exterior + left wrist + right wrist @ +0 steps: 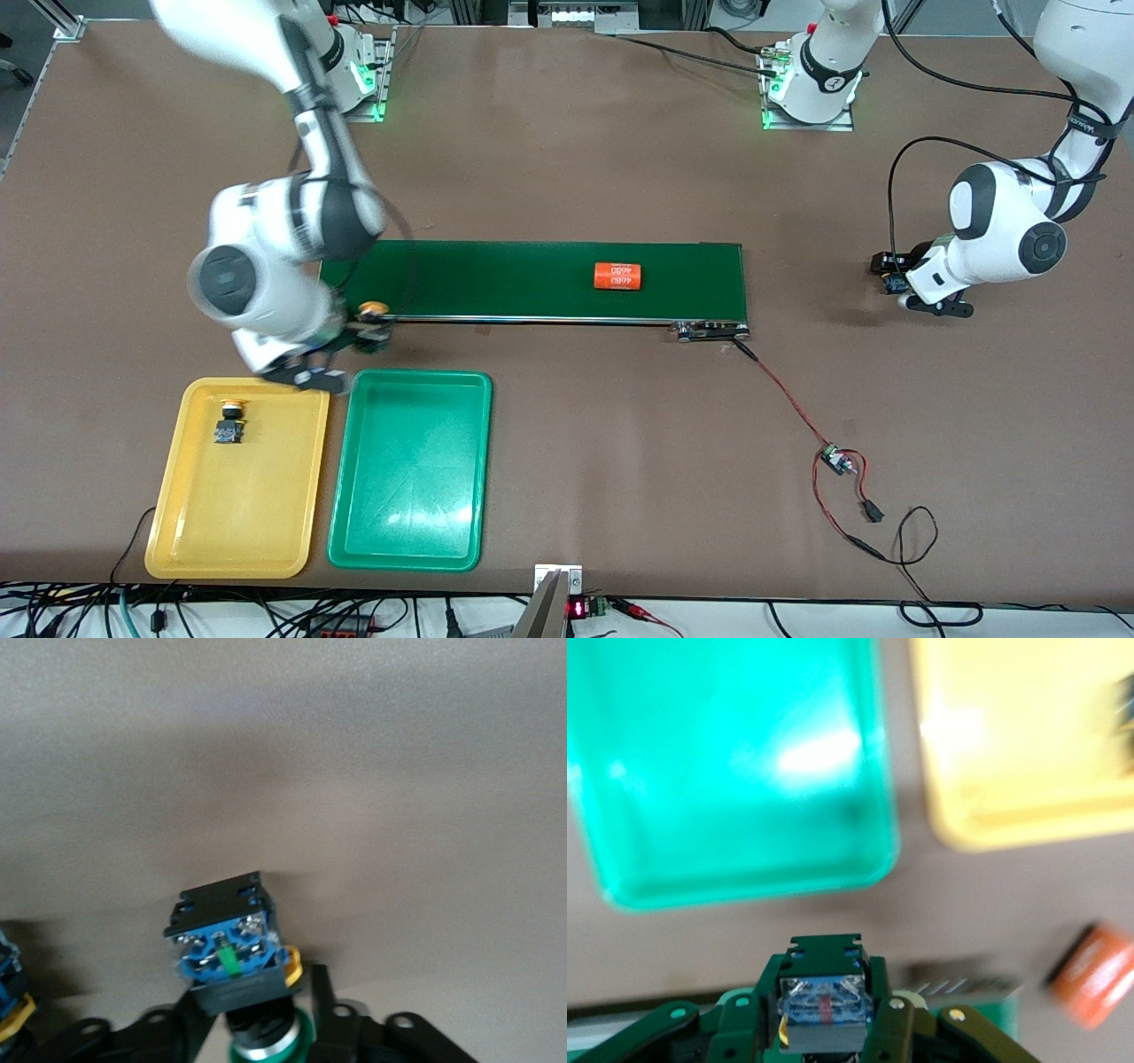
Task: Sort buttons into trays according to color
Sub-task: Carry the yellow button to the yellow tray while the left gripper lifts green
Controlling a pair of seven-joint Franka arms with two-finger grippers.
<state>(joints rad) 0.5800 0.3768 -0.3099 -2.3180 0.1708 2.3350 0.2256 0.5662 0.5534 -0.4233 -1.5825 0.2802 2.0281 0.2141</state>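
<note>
Brown tabletop (pixel 567 159), dark green conveyor belt (pixel 532 279) carrying an orange cylinder (pixel 617 276), empty green tray (pixel 412 470), yellow tray (pixel 239 523) holding one yellow button (pixel 230 424) lying cap toward the belt, right claw (pixel 359 341) at the belt's edge above the trays, closed on a yellow-capped button (pixel 824 1005), left claw (pixel 895 285) over bare tabletop at the left arm's end, closing on a green-capped button (pixel 230 948).

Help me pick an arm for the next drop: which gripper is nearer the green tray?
Right. The right gripper hangs by the green tray's conveyor-side edge; the left gripper is at the left arm's table end.
</note>
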